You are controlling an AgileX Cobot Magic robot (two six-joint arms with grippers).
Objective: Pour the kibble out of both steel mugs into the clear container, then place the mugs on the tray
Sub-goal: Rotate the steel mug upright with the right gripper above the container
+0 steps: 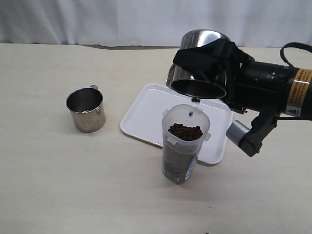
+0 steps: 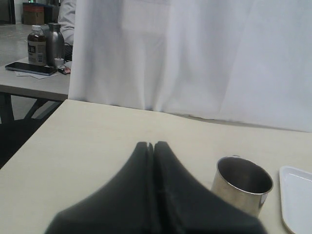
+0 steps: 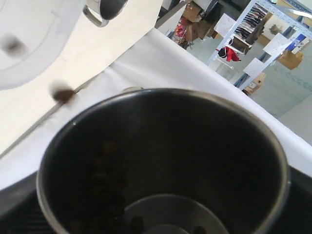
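One mug [image 1: 199,87] tilted, kibble [image 3: 62,94] blurred — tray [image 1: 146,114] part-hidden

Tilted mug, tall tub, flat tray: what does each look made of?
Tilted cylindrical shiny mug: polished steel, likely; mirror-like reflections. Tall translucent frosted tub: plastic, probably; brown kibble shows dimly through the wall. Flat white rectangular tray: smooth plastic by its look, with moulded rounded corners.

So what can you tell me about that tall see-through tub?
The clear container is a tall frosted plastic tub with a rounded-square rim, clips and a blue-and-white label low down. It stands upright, lidless, on the table in front of the white tray, nearly full of brown kibble. A tilted steel mug hangs above, not touching.
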